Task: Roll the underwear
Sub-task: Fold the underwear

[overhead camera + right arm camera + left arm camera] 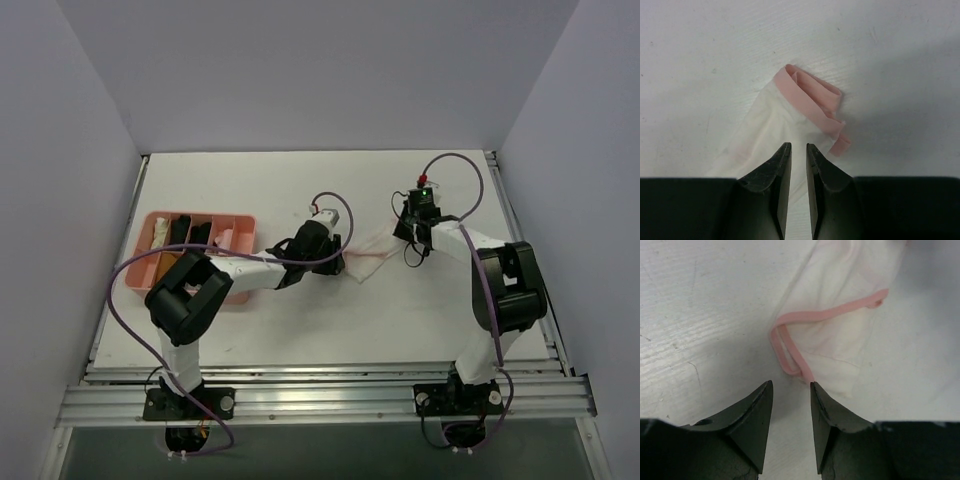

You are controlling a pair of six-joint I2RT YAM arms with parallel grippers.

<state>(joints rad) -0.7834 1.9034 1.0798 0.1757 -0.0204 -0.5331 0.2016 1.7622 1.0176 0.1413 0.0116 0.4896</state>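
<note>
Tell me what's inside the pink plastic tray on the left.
The pink plastic divided tray holds black rolled garments and a pale pink item in its far compartments. The left arm's black elbow covers most of the near compartments, so their contents cannot be seen.

Work surface: white table, matte, with faint scuffs and grain showing in the wrist views. Directly on it:
- Pink compartmented tray, near the left edge at mid-depth.
- The underwear, white with pink edging, about centre and well apart from the tray. It lies rumpled, apparently part-folded. From above, its pale cloth is hard to separate from the tabletop.
</note>
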